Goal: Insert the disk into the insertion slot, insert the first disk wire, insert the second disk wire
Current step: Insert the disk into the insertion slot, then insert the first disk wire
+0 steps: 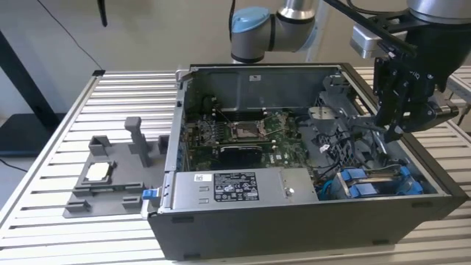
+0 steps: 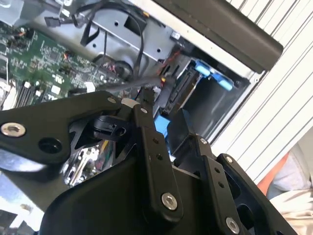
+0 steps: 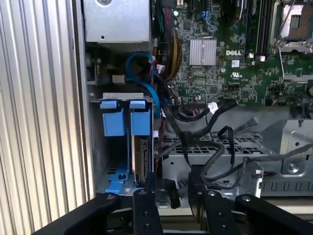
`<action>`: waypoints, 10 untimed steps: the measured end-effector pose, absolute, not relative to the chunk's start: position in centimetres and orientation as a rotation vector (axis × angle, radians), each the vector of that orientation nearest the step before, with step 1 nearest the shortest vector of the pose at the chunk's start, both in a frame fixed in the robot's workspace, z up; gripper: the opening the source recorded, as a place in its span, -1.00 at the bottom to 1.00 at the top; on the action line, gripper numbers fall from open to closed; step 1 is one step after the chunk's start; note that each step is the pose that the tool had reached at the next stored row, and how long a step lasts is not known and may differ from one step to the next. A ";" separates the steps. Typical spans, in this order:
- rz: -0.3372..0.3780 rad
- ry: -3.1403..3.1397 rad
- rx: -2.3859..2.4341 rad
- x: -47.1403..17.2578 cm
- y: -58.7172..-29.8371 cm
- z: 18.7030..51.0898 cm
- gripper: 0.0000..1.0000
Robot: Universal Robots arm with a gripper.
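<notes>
The disk (image 3: 142, 156) stands on edge inside the insertion slot (image 3: 117, 122), a grey bay with blue plastic tabs at the case's near corner on the exterior view's right (image 1: 353, 185). In the exterior view its silver edge (image 1: 379, 175) shows between the blue parts. My gripper (image 1: 392, 132) hangs above the case's right side, just over the bay. A black disk wire (image 1: 368, 128) runs taut to its fingertips. In the first wrist view the wire's black connector (image 3: 170, 192) sits between the fingers (image 3: 146, 200). In the second wrist view the wire (image 2: 117, 87) leaves the gripper (image 2: 161, 117) toward the motherboard.
The open dark case holds a green motherboard (image 1: 243, 135) and a grey labelled power-supply box (image 1: 235, 187). Loose black cables (image 3: 220, 142) lie beside the bay. A grey fixture (image 1: 110, 176) sits on the slatted table (image 1: 74, 110). A person's sleeve (image 2: 293, 171) is past the case.
</notes>
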State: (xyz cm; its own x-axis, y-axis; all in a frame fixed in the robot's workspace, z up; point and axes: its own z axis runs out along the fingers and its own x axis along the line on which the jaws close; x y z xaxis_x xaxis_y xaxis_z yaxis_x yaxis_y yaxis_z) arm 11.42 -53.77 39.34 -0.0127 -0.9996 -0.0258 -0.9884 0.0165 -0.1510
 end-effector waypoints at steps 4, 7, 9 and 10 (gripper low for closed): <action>-0.166 2.139 -2.113 11.4 -53.7 39.2 -0.19; -0.178 2.137 -2.120 11.4 -53.6 39.1 -0.19; -0.186 2.114 -2.143 11.4 -53.6 39.0 -0.19; -0.189 2.099 -2.156 11.4 -53.6 39.0 -0.19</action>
State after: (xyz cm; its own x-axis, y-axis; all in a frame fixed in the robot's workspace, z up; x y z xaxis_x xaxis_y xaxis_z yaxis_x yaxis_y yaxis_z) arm 11.42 -53.61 38.98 0.0265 -0.9996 0.0015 -0.9838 -0.0264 -0.1774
